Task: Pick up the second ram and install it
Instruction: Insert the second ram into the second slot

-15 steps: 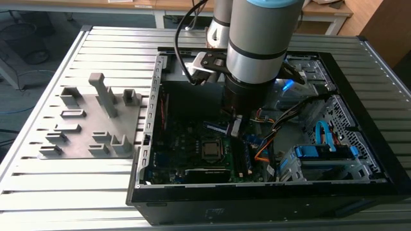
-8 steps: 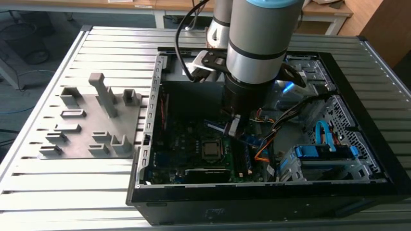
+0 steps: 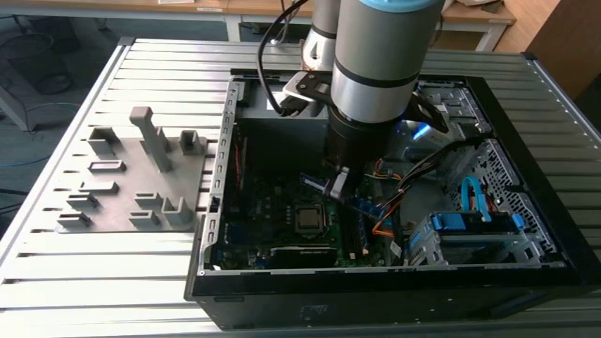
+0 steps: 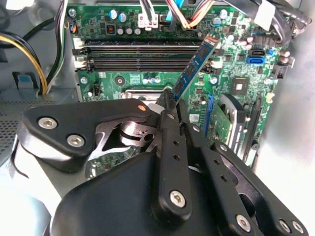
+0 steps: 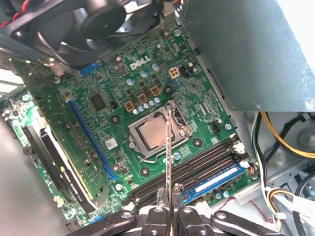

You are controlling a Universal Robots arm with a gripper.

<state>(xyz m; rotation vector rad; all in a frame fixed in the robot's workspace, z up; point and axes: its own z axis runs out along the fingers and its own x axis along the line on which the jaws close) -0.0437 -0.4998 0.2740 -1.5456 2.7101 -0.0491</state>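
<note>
Clamped shut, our black two-finger gripper (image 5: 170, 194) pinches the second ram (image 5: 170, 147), a long thin blue-green memory stick, clear of the black memory slots (image 5: 197, 166) in the first wrist view. In the exterior view we see its long axis run ten to four o'clock, slots toward five o'clock.

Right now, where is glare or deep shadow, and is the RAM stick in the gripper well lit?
Exterior view: blue-white glare beside the arm, deep shadow inside the computer case under it. First wrist view: the power-supply box washes out toward one corner. Second wrist view: the second ram in the gripper is well lit.
</note>
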